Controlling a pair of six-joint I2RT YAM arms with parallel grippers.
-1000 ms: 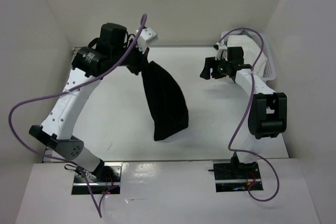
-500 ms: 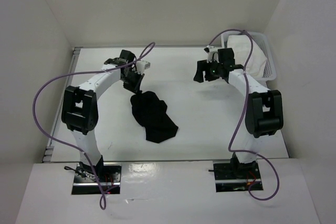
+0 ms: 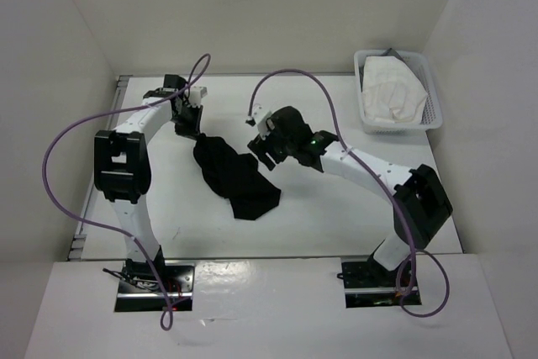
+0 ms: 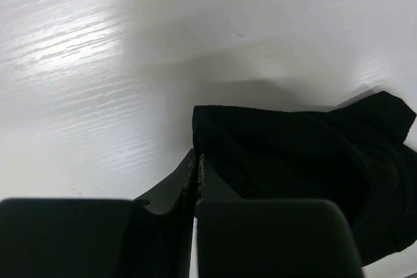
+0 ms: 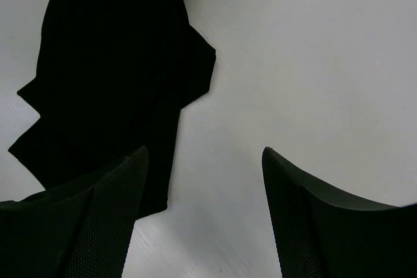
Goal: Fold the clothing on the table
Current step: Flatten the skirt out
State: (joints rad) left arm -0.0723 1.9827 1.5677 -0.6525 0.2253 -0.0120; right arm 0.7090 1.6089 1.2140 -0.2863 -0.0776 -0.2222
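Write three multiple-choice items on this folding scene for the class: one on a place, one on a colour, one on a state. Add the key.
1. Where on the table does the white mesh basket stand?
A. far right corner
B. near left corner
C. between the arm bases

2. What colour is the clothing?
A. white
B. black
C. red

3. How does the right gripper stand?
A. shut on a sleeve
B. open, over the clothing's edge
C. shut, resting in the basket

Key: 1 A, the top view shows it by the far wall on the right. 2 B, it is plain black in all views. 3 B, its wrist view shows the fingers wide apart with nothing between them.
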